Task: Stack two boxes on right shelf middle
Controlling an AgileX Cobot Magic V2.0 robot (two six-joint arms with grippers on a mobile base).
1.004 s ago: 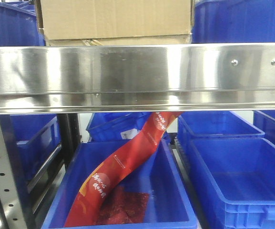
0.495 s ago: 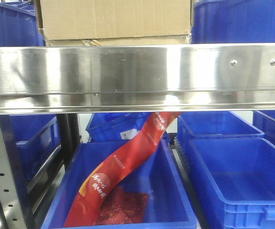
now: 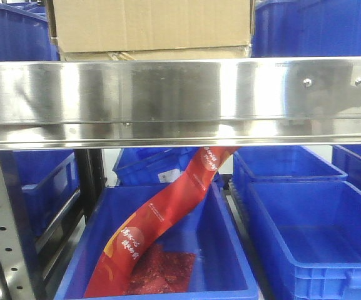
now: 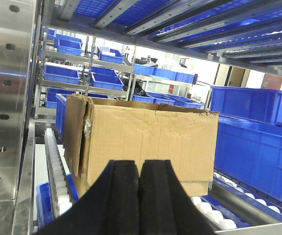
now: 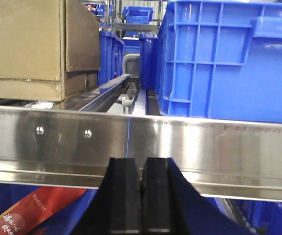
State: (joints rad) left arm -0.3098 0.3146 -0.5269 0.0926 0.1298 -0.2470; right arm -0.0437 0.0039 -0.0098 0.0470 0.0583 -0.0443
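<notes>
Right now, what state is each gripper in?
Left gripper: shut, holding nothing, facing the cardboard box.
Right gripper: shut, holding nothing, before the shelf lip.

Front view faces the shelf (image 3: 167, 94) lip closely — only the right wrist view shares it and the box (image 4: 145, 142).

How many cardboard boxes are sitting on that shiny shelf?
1: a large open cardboard box with its flaps hanging down, on the steel shelf between blue bins. Others may be hidden behind.
</notes>
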